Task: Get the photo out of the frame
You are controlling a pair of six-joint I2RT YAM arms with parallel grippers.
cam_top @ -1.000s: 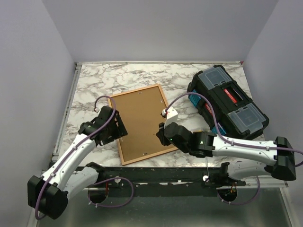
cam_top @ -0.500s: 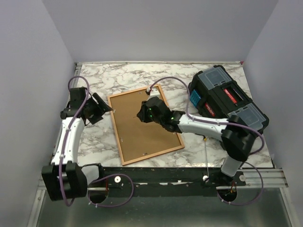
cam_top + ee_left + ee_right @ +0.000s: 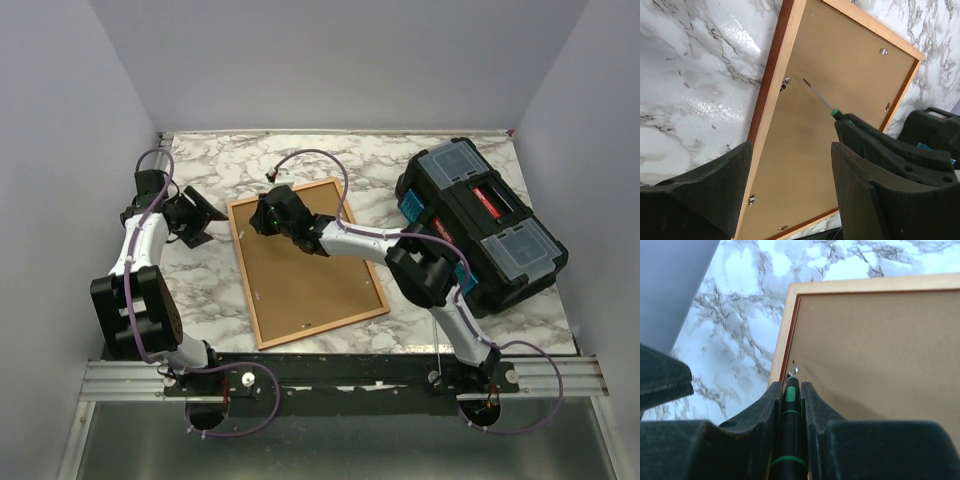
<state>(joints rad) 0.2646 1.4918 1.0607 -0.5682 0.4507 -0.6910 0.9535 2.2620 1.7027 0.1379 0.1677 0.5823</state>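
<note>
Frame (image 3: 310, 265) lies back up on bench (image 3: 205, 290), long axis near-to-far. My right jaws pinch screwdriver (image 3: 789, 440), tip at clip (image 3: 796, 370) on frame's left edge, far end. My left jaws spread, empty, left of frame; right jaws nearer clip.

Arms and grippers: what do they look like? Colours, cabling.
Both are alike. Left arm and right arm: white link shells, black joint housings, and a purple cable looping loosely along each. Left gripper and right gripper: matte black, with two thick blocky fingers and flat inner faces.
</note>
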